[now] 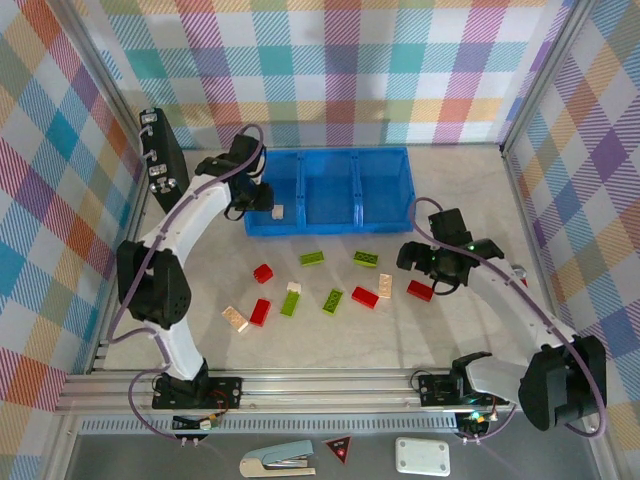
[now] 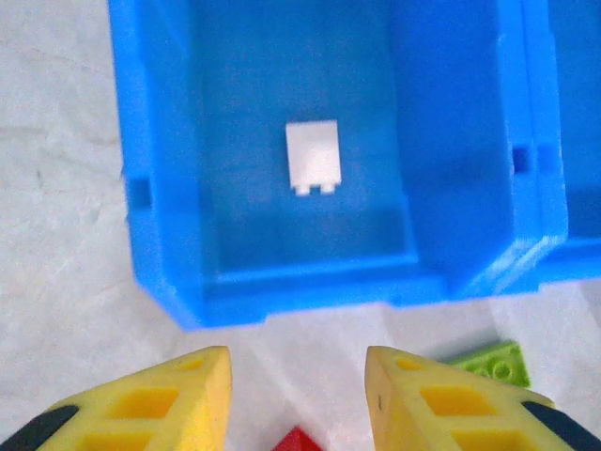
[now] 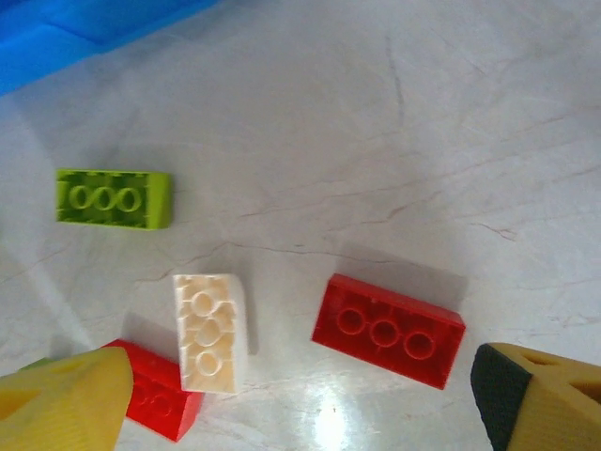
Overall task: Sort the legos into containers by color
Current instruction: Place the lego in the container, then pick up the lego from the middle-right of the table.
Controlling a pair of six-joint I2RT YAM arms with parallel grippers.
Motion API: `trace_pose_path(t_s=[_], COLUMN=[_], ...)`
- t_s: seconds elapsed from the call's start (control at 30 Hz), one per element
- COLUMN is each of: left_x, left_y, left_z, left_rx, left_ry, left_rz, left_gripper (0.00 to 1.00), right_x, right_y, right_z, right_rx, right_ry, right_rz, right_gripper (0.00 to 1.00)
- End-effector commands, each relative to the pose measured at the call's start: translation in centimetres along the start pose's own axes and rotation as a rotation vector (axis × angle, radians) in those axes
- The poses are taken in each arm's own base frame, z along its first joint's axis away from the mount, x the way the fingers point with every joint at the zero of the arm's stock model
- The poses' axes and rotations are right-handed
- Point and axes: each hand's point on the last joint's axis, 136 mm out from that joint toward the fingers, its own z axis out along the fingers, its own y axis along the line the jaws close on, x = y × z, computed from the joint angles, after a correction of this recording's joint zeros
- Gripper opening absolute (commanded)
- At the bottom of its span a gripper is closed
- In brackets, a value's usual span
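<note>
Your left gripper (image 2: 296, 376) hangs with its fingers partly apart and nothing between them. Just ahead of the fingertips is the near wall of the blue tray (image 2: 160, 263). Past that wall, straight ahead of the gap, a cream brick (image 2: 313, 158) lies flat on the floor of the tray's end compartment. Close by the fingers, on the table, you can see a green brick (image 2: 493, 362) beside one finger and the tip of a red brick (image 2: 299, 440) in the gap.

Your right gripper (image 3: 296, 395) is spread wide and holds nothing. On the table between its fingers lies a long red brick (image 3: 388, 331), nearer the dark-tipped finger. A pale brick (image 3: 213, 331) sits nearer the other finger, just beside another red piece (image 3: 155, 395) that is partly under that fingertip. Further ahead lies a lime brick (image 3: 113, 198).
</note>
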Motion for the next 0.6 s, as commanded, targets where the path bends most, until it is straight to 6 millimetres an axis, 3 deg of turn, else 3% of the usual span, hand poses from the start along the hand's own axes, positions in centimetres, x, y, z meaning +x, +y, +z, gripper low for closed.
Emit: trace_pose_path(t_s=[0.0,0.27,0.57], left_x=[1.9,5.1,6.4], left_y=[1.3,4.4,6.9], left_z=[-1.9,-3.2,-2.9], left_rx=[-0.019,-0.046,-0.09], left_ry=[0.018,0.037,0.008], left_rz=[0.036,0.047,0.079], left_gripper=[0.42,0.43,0.44], right_x=[1.1,2.5,4.2], right_y=[-2.1,-3.7,-4.2], right_z=[1.0,3.4,5.8], right_rx=[0.11,0.226,0.275], right_ry=[0.044,0.118,0.203], right_rz=[0.127,0.258,0.323], right_gripper=[0.96,1.0,0.99])
